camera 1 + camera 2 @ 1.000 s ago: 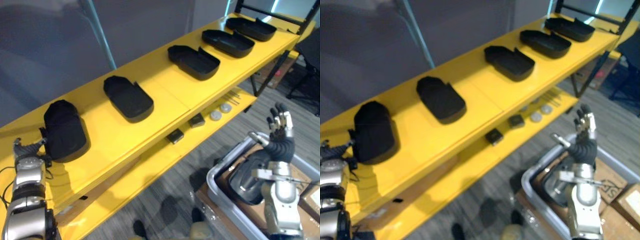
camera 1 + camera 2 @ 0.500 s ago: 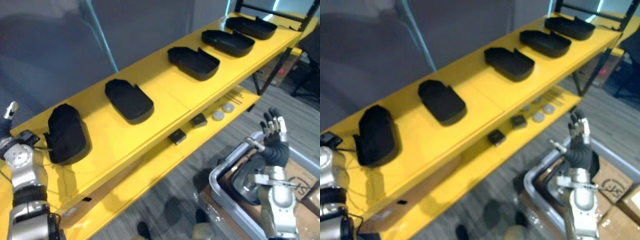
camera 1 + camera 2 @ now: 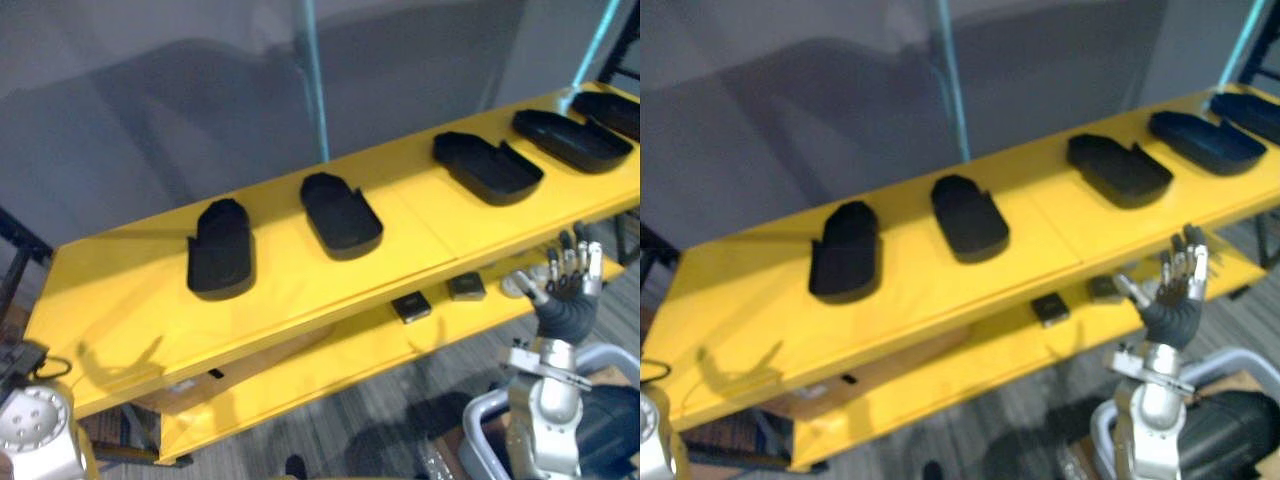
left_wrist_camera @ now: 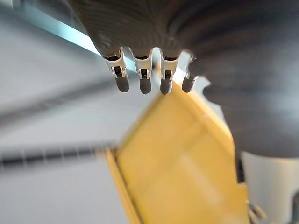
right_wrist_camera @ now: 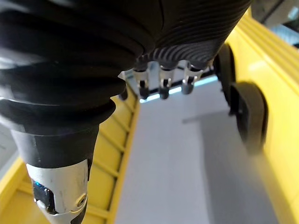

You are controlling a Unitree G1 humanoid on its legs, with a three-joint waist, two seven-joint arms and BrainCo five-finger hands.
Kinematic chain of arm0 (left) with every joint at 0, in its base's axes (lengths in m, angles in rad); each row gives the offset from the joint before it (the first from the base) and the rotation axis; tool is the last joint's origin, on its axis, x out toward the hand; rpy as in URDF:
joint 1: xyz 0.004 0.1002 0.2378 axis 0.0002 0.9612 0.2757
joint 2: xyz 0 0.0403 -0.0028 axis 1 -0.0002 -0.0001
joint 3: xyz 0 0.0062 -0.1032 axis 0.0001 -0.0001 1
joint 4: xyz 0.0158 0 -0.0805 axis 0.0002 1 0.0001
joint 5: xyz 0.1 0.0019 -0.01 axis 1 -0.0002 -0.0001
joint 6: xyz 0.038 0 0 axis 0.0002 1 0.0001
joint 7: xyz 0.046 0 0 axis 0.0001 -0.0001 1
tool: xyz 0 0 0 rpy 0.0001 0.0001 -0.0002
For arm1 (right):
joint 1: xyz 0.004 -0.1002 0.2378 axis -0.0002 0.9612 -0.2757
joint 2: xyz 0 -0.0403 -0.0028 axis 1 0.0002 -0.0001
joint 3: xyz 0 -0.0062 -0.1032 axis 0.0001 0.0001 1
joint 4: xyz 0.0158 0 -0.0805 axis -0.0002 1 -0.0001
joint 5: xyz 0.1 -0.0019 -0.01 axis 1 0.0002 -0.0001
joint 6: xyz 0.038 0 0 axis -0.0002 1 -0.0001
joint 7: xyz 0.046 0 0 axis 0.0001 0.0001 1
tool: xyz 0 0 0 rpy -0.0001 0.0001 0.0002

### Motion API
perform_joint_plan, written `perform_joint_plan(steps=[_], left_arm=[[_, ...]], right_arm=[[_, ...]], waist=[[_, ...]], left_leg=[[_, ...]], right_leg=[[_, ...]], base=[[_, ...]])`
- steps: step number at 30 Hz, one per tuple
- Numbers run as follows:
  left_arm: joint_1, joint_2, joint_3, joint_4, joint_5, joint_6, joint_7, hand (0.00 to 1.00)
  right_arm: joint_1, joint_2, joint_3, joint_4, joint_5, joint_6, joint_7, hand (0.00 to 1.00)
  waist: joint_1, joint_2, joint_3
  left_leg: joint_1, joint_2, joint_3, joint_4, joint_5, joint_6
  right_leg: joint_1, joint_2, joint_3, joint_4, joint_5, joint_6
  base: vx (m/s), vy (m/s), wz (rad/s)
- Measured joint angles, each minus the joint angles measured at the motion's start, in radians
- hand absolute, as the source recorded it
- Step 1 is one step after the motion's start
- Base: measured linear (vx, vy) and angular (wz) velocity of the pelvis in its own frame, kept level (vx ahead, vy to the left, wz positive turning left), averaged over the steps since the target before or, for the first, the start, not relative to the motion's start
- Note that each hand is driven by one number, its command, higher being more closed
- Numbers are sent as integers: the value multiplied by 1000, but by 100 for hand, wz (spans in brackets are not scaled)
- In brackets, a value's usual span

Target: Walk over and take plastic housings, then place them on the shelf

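Black housings [image 3: 222, 249] are lined on yellow shelf [image 3: 300, 295]. Right hand [image 3: 566, 300] is raised, fingers straight, empty; left hand [image 4: 141, 79] fingers likewise extended.

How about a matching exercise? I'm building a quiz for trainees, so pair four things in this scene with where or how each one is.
Things:
1. leftmost housing
2. small square parts
3. right hand
4. grey bin

Place or state:
A. low beside the right arm, below both shelf boards
B. lying on the top shelf board
C. lying on the lower shelf board
D. raised in front of the shelf, fingers straight, holding nothing

Pairs: 1-B, 2-C, 3-D, 4-A
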Motion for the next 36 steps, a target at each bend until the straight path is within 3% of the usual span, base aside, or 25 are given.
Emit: perform_joint_plan(steps=[3, 6, 8, 12, 16, 22, 25, 30, 34, 35, 36], left_arm=[[61, -42, 44, 51, -2, 59, 44, 0], [115, -81, 43, 223, -31, 128, 59, 0], [135, -118, 42, 308, -63, 149, 54, 0], [173, -182, 33, 536, -144, 152, -11, 0], [183, -205, -27, 736, -209, 175, -130, 0], [146, -207, -117, 874, -224, 190, -230, 0], [117, -200, -177, 918, -294, 196, -288, 0], [79, -200, -236, 1004, -373, 226, -332, 0], [73, -201, -292, 1043, -415, 244, -344, 0], [35, -200, -409, 1141, -453, 262, -375, 0], [35, -200, -409, 1141, -453, 262, -375, 0]], right_arm=[[1, 22, 0, 1, -17, 0, -30, 0], [1, 36, 0, 25, -21, 7, -62, 0], [2, 47, 1, 37, -32, 14, -81, 0], [2, 50, 2, 63, -37, 24, -106, 0], [-2, 48, 8, 93, -39, 26, -137, 0], [-4, 42, 54, 187, -37, 48, -143, 0], [-3, 42, 69, 253, -56, 59, -170, 0], [17, 60, 44, 386, -81, 70, -298, 0], [47, 92, 26, 481, -73, 70, -292, 0], [40, 110, 51, 687, -175, 73, -273, 0], [40, 110, 51, 687, -175, 73, -273, 0]], waist=[[25, -21, -12], [26, -40, -24], [27, -50, -26], [28, -70, -27], [27, -83, -26], [26, -100, -13], [23, -102, -11], [14, -101, 20], [3, -103, 40], [-5, -124, 56], [-5, -124, 56]], left_leg=[[-2, 0, -6, 0, 0, 0], [-14, -2, -30, -1, 3, -2], [-14, -1, -31, -1, 3, -2], [-17, -1, -40, -1, 3, -2], [-27, 0, -51, -1, 4, -4], [-26, -1, -50, -1, -3, 0], [-26, 0, -43, -1, -12, -3], [-5, 3, -21, -1, -20, -9], [14, 9, 4, 0, -29, -17], [57, 8, 18, -1, -46, -20], [57, 8, 18, -1, -46, -20]], right_leg=[[2, 0, -5, 4, -12, 1], [3, 1, -31, 10, -19, -1], [3, 1, -33, 15, -24, -2], [3, 1, -47, 23, -31, -2], [-2, 3, -53, 31, -38, -1], [-3, 1, -52, 39, -47, 1], [-7, 1, -47, 39, -50, 1], [-2, 0, -25, 43, -50, 4], [5, 4, -3, 42, -52, 3], [36, 0, 1, 49, -74, 4], [36, 0, 1, 49, -74, 4]], base=[[10, -9, 15], [10, -10, 18], [11, -13, 10], [5, -8, 8], [-1, -7, 9], [0, 0, 0], [27, -6, -5], [54, -13, -13], [61, -24, -14], [25, -8, -8], [0, 0, 0]])
